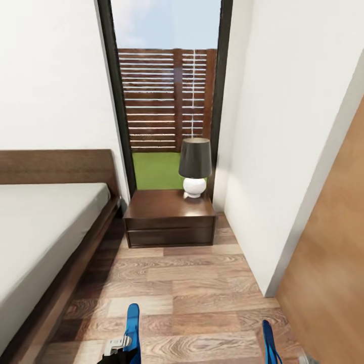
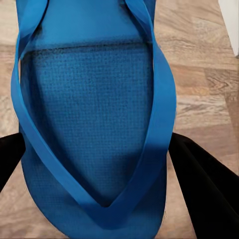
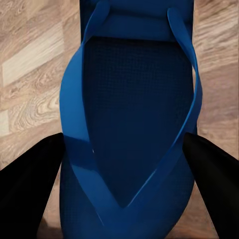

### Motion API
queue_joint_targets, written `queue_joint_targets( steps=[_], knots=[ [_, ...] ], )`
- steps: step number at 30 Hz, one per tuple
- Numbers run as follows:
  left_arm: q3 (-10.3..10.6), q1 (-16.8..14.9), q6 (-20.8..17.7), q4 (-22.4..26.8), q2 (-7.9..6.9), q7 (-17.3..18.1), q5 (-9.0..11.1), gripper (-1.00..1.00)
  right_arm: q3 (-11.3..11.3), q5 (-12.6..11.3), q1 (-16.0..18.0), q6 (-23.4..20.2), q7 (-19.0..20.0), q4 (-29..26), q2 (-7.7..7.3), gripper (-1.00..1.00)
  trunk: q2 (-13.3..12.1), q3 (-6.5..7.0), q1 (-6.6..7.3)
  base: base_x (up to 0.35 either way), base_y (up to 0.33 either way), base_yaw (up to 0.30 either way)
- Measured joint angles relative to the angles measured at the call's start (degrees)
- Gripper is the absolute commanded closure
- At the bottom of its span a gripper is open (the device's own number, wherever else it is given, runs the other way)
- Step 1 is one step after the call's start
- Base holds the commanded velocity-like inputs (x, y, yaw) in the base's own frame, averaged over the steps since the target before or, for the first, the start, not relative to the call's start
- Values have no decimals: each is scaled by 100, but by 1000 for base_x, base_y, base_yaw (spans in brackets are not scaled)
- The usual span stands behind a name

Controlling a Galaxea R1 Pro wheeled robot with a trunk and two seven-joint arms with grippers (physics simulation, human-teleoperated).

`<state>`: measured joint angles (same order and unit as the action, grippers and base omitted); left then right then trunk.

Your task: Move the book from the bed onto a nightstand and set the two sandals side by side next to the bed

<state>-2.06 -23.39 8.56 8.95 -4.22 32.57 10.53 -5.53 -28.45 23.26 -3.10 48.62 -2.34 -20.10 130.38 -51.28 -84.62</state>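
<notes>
Left wrist view shows my left gripper (image 2: 99, 164) holding one blue sandal (image 2: 89, 114): the black fingers (image 2: 204, 184) stand on both sides of its sole, near the point where the straps meet. In the right wrist view my right gripper (image 3: 124, 174) holds the other sandal (image 3: 134, 124) in the same way, one dark finger (image 3: 30, 174) at each side. Both sandals hang above the wood floor (image 1: 202, 293). In the head view they show at the bottom edge, the left one (image 1: 132, 328) and the right one (image 1: 269, 341), well apart. The bed (image 1: 45, 227) lies along the left side, its mattress bare. Farther on, the nightstand (image 1: 169, 217) stands between the bed's headboard and the white wall (image 1: 283, 151), with a lamp (image 1: 194, 167) at its back right corner. Behind it is a tall window (image 1: 167, 91).
</notes>
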Motion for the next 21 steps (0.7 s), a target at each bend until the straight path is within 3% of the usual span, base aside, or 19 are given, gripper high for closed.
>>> queue_joint_targets(
  steps=[6, 21],
  knots=[
    [0, -1, 0, 0, 0, 0, 0, 100, -1, 0, 0, 0, 1, 0, 0, 100, 0, 0, 0, 323, -34, 1],
    [-3, 4, 0, 0, 0, 0, 0, 100, 0, 0, 0, 0, 2, 0, -1, 100, 0, 0, 0, 310, -144, 0]
  ],
)
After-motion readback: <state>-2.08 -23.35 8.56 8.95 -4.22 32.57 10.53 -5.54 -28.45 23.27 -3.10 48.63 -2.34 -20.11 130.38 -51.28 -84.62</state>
